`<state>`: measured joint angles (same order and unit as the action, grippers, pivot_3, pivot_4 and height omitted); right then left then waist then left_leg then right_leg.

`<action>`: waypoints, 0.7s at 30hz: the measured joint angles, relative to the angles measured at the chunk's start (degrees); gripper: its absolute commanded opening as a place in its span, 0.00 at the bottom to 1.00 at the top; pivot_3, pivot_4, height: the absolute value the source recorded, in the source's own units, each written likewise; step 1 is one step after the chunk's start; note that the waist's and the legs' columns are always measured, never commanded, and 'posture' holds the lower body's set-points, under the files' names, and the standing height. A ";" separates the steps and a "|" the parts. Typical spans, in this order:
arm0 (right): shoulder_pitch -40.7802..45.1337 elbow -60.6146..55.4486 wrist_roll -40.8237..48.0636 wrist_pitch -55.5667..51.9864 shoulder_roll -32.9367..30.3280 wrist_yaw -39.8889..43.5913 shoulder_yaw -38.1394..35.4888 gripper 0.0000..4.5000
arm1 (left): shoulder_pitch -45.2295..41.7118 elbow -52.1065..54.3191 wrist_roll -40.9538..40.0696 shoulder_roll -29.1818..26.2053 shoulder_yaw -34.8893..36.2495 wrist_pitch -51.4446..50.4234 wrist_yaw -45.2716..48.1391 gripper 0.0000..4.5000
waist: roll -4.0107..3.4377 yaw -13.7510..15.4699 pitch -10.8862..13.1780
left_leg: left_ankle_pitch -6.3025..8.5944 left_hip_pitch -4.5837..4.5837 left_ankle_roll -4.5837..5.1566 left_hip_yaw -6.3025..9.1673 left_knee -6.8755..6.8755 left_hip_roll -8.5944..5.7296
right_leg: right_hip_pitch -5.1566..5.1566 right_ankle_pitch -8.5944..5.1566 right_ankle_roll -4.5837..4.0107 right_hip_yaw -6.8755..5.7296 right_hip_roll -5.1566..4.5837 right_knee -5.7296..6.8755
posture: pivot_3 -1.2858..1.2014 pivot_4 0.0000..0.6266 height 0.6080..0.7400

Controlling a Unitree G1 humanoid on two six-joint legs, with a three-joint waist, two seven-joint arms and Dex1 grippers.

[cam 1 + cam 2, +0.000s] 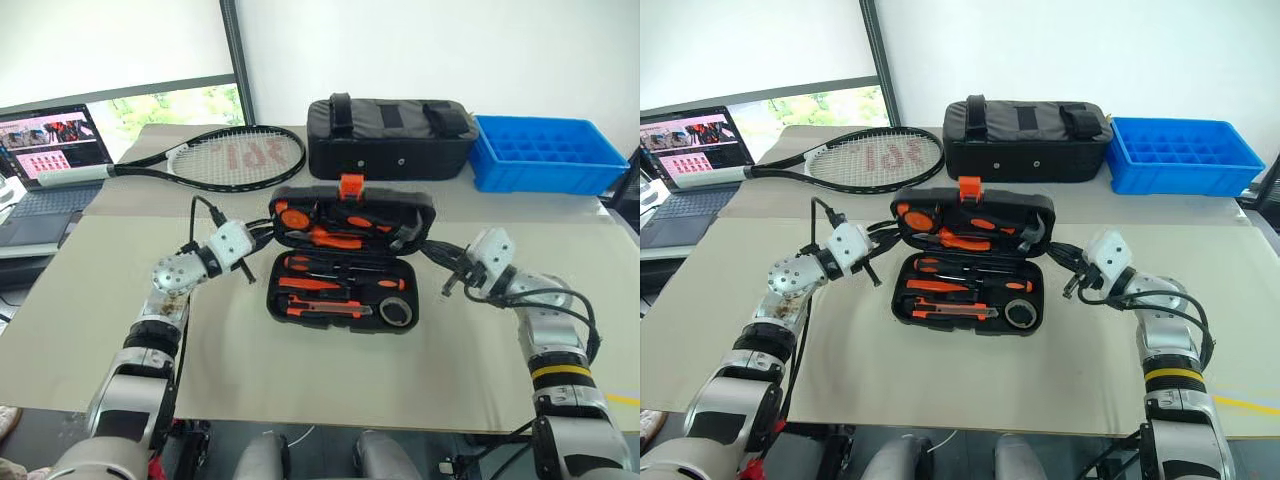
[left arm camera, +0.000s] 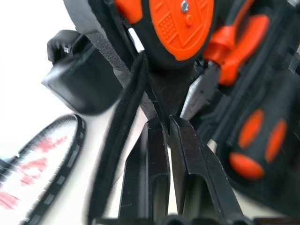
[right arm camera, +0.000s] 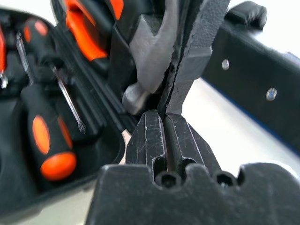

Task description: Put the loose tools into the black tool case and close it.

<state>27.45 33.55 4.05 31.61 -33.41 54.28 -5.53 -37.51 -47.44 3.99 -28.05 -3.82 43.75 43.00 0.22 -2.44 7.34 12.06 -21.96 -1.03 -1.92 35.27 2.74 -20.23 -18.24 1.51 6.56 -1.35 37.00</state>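
The black tool case (image 1: 343,323) lies open in the middle of the table, its lid (image 1: 352,198) at the far side with the orange latch (image 1: 350,185) on top. The loose tools sit in its recesses: orange-black screwdrivers (image 1: 310,268), an orange utility knife (image 1: 322,308) and a dark tape roll (image 1: 398,312). My left gripper (image 1: 268,232) is shut on the lid's left edge; the left wrist view has that rim clamped between its fingertips (image 2: 157,129). At the lid's right edge my right gripper (image 1: 432,250) is shut as well, and the rim (image 3: 187,61) rises from between its fingertips (image 3: 150,126).
A tennis racket (image 1: 235,158) lies at the back left. Behind the case stand a black fabric bag (image 1: 390,140) and a blue plastic tray (image 1: 545,155). A laptop (image 1: 50,150) sits off the table's left side.
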 measured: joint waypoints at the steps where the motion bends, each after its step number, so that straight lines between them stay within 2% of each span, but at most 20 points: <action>1: -0.32 0.86 -1.15 3.72 -1.03 -0.07 0.56 0.00 | 0.57 -0.05 0.74 -0.41 -0.40 1.88 -0.64 0.08 | 0.00 0.04 0.00 | 0.00 0.00 0.00 -0.02 0.00 0.00 | 0.01 0.00 0.00 0.02 0.00 0.00 | 0.52 0.24 0.76; 5: -2.49 3.66 -3.20 12.86 -4.51 -0.41 1.89 0.30 | 4.59 -0.21 2.81 -3.98 -1.65 4.49 -1.10 0.39 | -0.01 0.04 -0.02 | 0.02 0.01 0.03 -0.11 -0.03 0.02 | 0.02 0.00 0.00 0.10 -0.02 -0.03 | 0.52 0.24 0.76; 7: -6.37 4.49 -2.59 13.68 -7.33 -0.29 0.99 0.45 | 9.42 1.14 0.45 -6.53 -1.38 4.54 1.38 0.56 | -0.01 0.04 -0.03 | 0.07 0.02 0.11 -0.18 -0.07 0.10 | 0.04 0.00 -0.01 0.09 -0.08 0.02 | 0.52 0.24 0.76; 9: -10.70 3.09 0.30 12.02 -9.17 1.89 0.34 0.45 | 13.33 3.85 -3.54 -7.90 -0.11 2.82 4.32 0.72 | -0.01 0.19 -0.02 | 0.07 -0.03 0.11 -0.18 -0.10 0.14 | 0.03 0.00 -0.01 0.07 -0.10 0.04 | 0.52 0.24 0.76; 12: -19.39 -4.36 6.60 4.84 -12.85 7.03 0.08 0.45 | 17.82 9.57 -10.23 -10.82 2.65 -3.10 8.29 0.72 | -0.02 0.40 -0.03 | 0.07 0.00 0.11 -0.18 -0.09 0.17 | 0.09 0.00 -0.01 0.06 -0.17 0.03 | 0.52 0.24 0.76; 15: -30.02 -17.09 13.92 -7.89 -16.76 10.55 -1.49 0.45 | 20.73 14.10 -15.24 -13.51 5.31 -10.62 11.70 0.72 | -0.06 0.27 -0.07 | 0.07 0.03 0.11 -0.19 -0.07 0.17 | 0.18 -0.02 0.00 0.08 -0.17 0.01 | 0.52 0.24 0.76; 19: -41.70 -37.49 23.39 -28.19 -21.47 12.33 -0.83 0.45 | 20.76 19.70 -20.22 -12.62 6.04 -23.38 13.69 0.72 | 0.01 0.03 -0.10 | 0.00 0.00 0.11 -0.15 0.06 0.15 | 0.20 -0.19 0.28 0.04 -0.04 0.11 | 0.52 0.24 0.76; 21: -42.61 -44.09 25.48 -35.02 -22.03 12.57 1.75 0.45 | 18.49 22.89 -22.18 -11.42 5.74 -29.25 14.21 0.72 | 0.28 -0.03 -0.12 | -0.13 0.02 0.23 -0.07 0.06 0.17 | 0.09 -0.17 0.32 -0.01 0.07 0.10 | 0.52 0.24 0.76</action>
<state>-15.16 -10.54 29.53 -3.41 -55.44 66.84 -3.79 -19.02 -24.55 -18.19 -39.47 1.92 14.50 57.22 0.50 -2.47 7.22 11.93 -21.94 -0.80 -1.99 35.33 2.91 -20.14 -18.41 1.83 6.55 -1.28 37.10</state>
